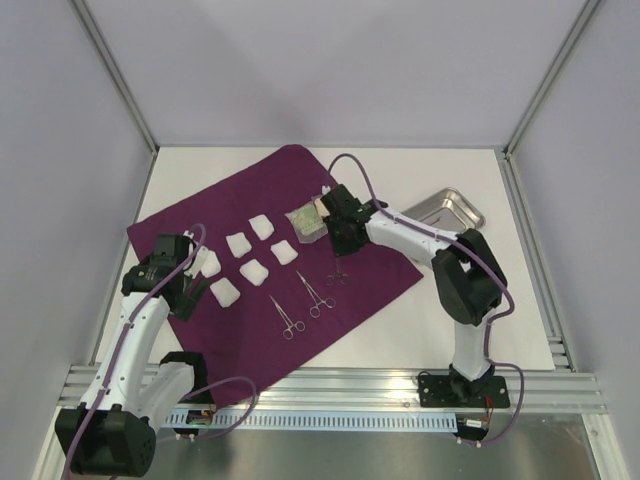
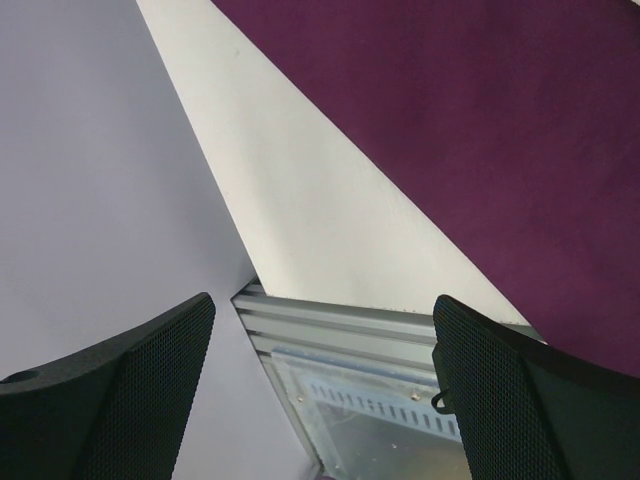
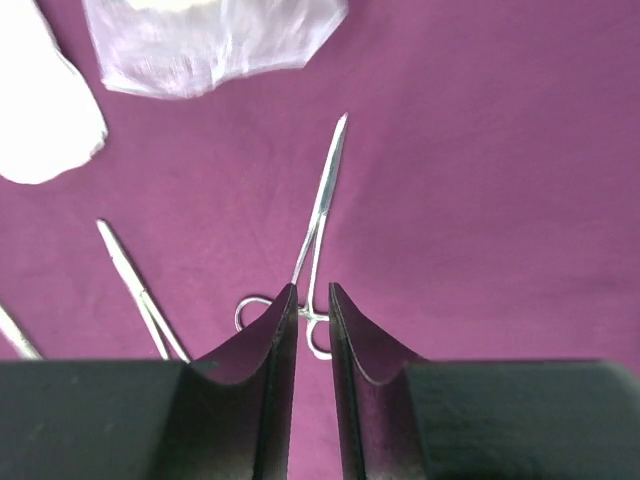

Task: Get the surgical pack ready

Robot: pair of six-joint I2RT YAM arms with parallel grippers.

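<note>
Narrowly parted, the jaws of the right gripper (image 3: 313, 292) hover above the ring handles of a slim silver metal forceps (image 3: 322, 190) without pinching it. It lies flat on the large deep-purple fabric cloth (image 3: 500, 200), long axis running away from the wrist, tip pointing toward a crinkled clear plastic packet (image 3: 210, 45). A second forceps (image 3: 135, 290) lies to its left, near a white gauze square (image 3: 40, 120). The small rectangular steel tray (image 1: 447, 208) sits off the cloth on the white worktop (image 1: 400, 320). The left gripper (image 2: 322, 310) hangs with jaws wide, holding nothing, over the cloth's left edge.
</note>
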